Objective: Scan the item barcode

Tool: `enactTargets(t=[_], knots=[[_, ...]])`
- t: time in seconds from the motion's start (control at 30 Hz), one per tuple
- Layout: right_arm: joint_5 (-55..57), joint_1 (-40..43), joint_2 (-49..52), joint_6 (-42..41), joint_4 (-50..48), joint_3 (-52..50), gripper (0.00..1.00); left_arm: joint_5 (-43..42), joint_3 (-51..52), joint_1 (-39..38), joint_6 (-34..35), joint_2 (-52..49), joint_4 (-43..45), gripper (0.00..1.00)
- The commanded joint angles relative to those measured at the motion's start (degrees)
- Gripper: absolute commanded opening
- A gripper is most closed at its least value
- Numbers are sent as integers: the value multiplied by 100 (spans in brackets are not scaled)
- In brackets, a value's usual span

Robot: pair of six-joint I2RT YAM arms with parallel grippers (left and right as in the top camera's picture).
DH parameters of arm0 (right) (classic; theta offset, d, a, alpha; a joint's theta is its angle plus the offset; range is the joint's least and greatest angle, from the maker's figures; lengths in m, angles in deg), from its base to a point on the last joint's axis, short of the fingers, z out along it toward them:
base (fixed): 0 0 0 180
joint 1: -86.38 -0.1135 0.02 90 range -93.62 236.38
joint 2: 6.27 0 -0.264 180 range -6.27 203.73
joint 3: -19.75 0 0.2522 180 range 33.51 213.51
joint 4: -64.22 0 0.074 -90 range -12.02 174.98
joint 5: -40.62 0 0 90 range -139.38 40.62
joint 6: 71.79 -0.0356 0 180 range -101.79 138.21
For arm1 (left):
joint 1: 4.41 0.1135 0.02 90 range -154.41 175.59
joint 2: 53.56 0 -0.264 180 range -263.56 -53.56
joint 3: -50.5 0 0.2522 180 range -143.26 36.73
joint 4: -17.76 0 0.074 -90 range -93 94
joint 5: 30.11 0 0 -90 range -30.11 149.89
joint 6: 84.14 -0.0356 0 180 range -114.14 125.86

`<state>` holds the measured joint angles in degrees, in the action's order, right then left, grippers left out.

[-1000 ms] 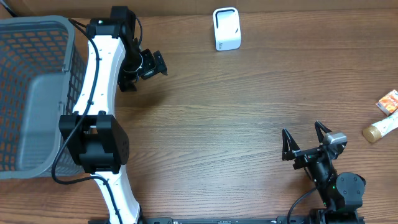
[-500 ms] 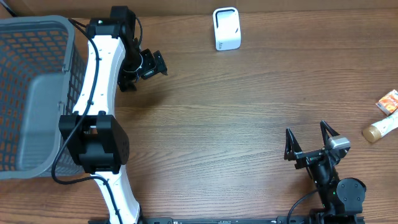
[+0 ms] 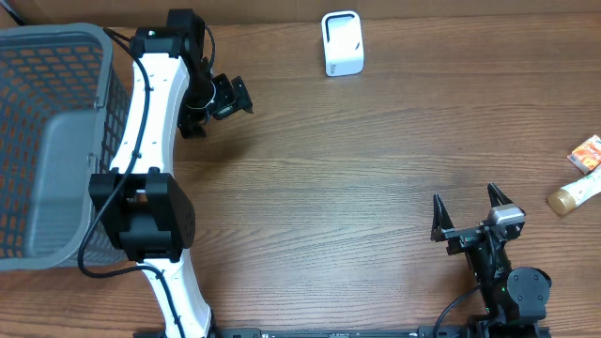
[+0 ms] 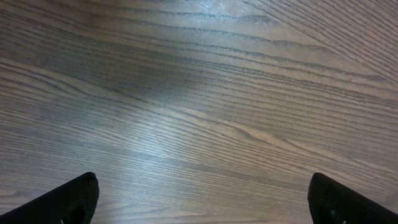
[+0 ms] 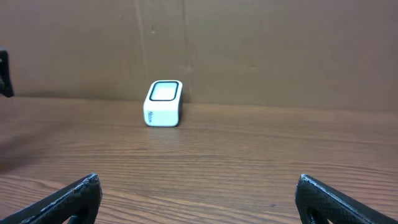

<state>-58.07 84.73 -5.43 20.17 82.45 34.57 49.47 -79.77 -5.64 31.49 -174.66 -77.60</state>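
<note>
A white barcode scanner (image 3: 342,42) stands at the back of the wooden table, and the right wrist view shows the scanner (image 5: 163,103) straight ahead against the back wall. At the right edge lie an orange-and-white box (image 3: 587,152) and a beige tube-like item (image 3: 575,193); no barcode shows on either. My right gripper (image 3: 465,199) is open near the front right, left of those items, with nothing in it (image 5: 198,190). Over bare wood at the back left, my left gripper (image 3: 228,98) is open and holds nothing (image 4: 202,199).
A grey mesh basket (image 3: 56,141) fills the left side beside the white left arm (image 3: 150,113). A brown wall (image 5: 249,50) runs behind the scanner.
The right gripper has shifted slightly to the right and turned a little. The left arm and the items have not moved.
</note>
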Motion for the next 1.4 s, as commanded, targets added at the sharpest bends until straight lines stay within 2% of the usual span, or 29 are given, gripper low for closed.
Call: enactTargets(t=[0.0,0.9,1.37], knots=[[162,-39,-72,-24,-7,-59,100,35,-48,7,98,9,4,100],[168,-96,-72,-219,0,-59,100,35,-48,9,101,9,4,100],[691,-98,-72,-540,52,-59,100,35,-48,9,101,9,2,100]])
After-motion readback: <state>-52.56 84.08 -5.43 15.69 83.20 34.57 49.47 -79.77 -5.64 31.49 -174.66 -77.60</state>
